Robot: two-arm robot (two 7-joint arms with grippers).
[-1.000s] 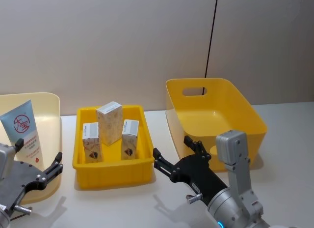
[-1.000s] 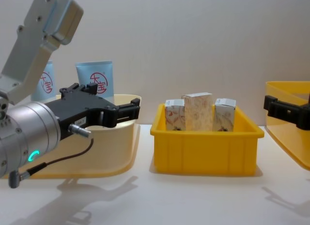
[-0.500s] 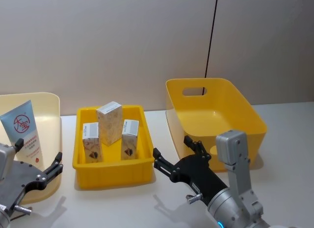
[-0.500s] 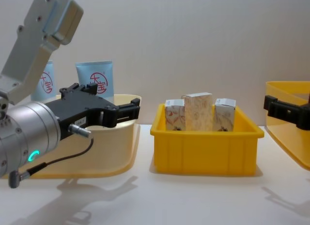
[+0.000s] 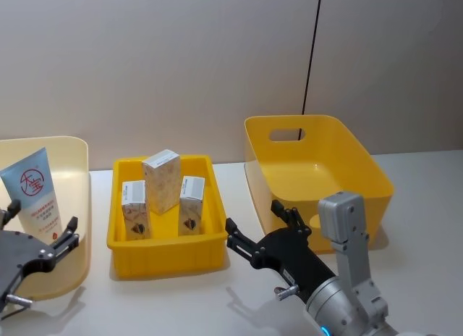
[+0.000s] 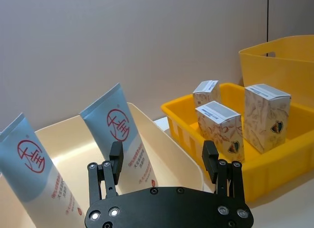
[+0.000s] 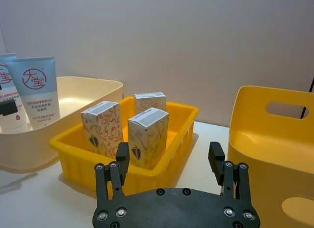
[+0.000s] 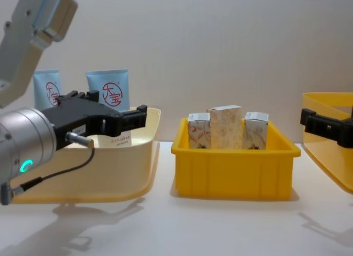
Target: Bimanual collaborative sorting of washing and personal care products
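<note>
Two light-blue tubes (image 6: 120,139) (image 6: 34,181) with a red round logo lean upright in the cream bin (image 5: 83,198) at the left; they also show from the chest as tubes (image 8: 113,93) (image 8: 47,90). Three white patterned cartons (image 5: 160,180) (image 5: 134,209) (image 5: 191,204) stand in the small yellow tray (image 5: 166,245). My left gripper (image 5: 40,219) (image 6: 163,154) (image 8: 110,106) is open at the cream bin's near side, facing the tubes, holding nothing. My right gripper (image 5: 255,216) (image 7: 168,154) is open and empty, in front of the tray's right corner.
A large yellow bin (image 5: 376,169) with a handle slot stands at the right, with nothing inside. The three containers stand in a row on the white table (image 5: 181,300). A plain wall runs behind them.
My left gripper has moved left and back, toward the cream bin and the tubes. The right gripper, the tubes and the cartons have stayed put.
</note>
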